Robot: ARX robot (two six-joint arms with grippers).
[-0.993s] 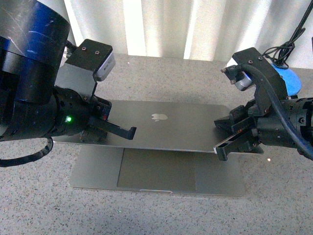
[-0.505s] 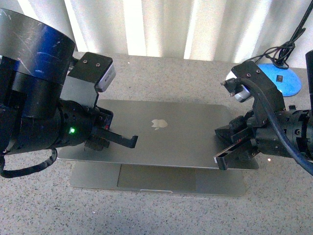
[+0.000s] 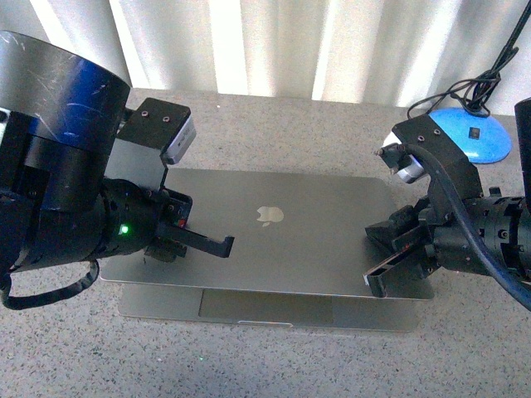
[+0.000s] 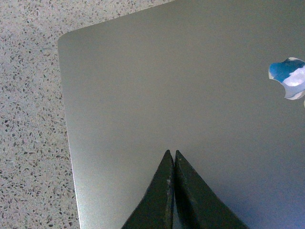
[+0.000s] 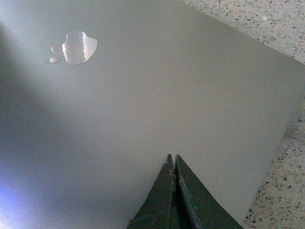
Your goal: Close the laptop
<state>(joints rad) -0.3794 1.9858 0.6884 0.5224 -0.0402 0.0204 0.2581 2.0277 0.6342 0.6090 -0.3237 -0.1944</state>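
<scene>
From the front, the laptop (image 3: 282,240) lies on a speckled grey table (image 3: 274,124) with its lid lowered almost flat. The logo (image 3: 270,215) faces up, and a strip of the base with the trackpad (image 3: 265,308) shows along the near edge. The left gripper (image 3: 222,245) reaches over the left part of the lid. The right gripper (image 3: 377,282) sits at the lid's near right corner. A blue disc (image 3: 473,137) with a black cable (image 3: 498,62) lies at the far right of the table, in front of a white curtain (image 3: 274,41).

In the left wrist view, the left gripper (image 4: 171,155) has its fingers pressed tightly together, holding nothing, and they point across the grey lid (image 4: 167,86) near its rounded corner. Whether the tips touch the lid is unclear. The logo (image 4: 288,78) reflects blue.

In the right wrist view, the right gripper (image 5: 171,158) is likewise clenched and empty over the lid (image 5: 143,105), close to its edge, with the table (image 5: 267,19) beyond.
</scene>
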